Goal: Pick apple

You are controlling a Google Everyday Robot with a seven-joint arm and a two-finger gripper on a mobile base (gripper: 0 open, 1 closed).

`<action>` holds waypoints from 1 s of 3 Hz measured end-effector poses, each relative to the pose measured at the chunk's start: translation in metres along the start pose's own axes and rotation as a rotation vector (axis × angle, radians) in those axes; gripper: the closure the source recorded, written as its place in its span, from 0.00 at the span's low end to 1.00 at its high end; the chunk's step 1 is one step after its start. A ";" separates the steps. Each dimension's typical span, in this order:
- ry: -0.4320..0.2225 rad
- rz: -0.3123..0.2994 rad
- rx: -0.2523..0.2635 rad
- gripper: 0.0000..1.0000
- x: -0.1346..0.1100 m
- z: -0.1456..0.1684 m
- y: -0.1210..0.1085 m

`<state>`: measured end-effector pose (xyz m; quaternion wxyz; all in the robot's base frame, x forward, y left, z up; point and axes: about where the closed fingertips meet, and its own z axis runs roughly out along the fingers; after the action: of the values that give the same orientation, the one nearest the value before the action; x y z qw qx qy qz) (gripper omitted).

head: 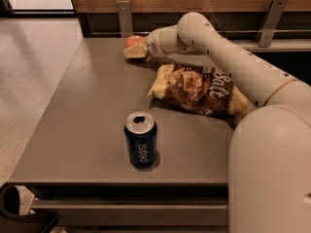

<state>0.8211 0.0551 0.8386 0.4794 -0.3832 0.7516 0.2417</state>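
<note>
The apple [134, 41] is seen at the far edge of the worktop [82, 110], toward its back left part, just in front of the dark gap under the wooden wall. Only its upper part is shown: a rounded, reddish-orange surface with a paler patch, the lower half being hidden behind the pincer [132, 51]. The pincer is placed directly in front of the apple and appears to be touching it, its pale, wedge-shaped tip pointing left, low over the worktop. Whether the pincer is open or closed, and whether the apple is gripped, cannot be told. The cream-coloured arm [228, 57] is stretched from the large body at the lower right, across the back of the worktop, to the pincer. Just beside the arm, on its near side, a crumpled brown and yellow chip bag [197, 89] is laid flat. Well apart from the apple, near the front edge, a blue soda can [140, 140] is stood upright with its top opened. Two metal brackets [124, 16] are fixed to the wall behind, and a pale speckled floor [29, 81] is seen at the left.
</note>
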 end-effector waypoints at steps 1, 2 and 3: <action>0.001 0.000 -0.004 0.71 0.001 0.003 0.002; 0.003 0.001 -0.009 0.94 0.001 0.005 0.004; 0.004 0.001 -0.011 1.00 0.002 0.007 0.005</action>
<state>0.8202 0.0625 0.8339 0.4757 -0.3861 0.7512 0.2455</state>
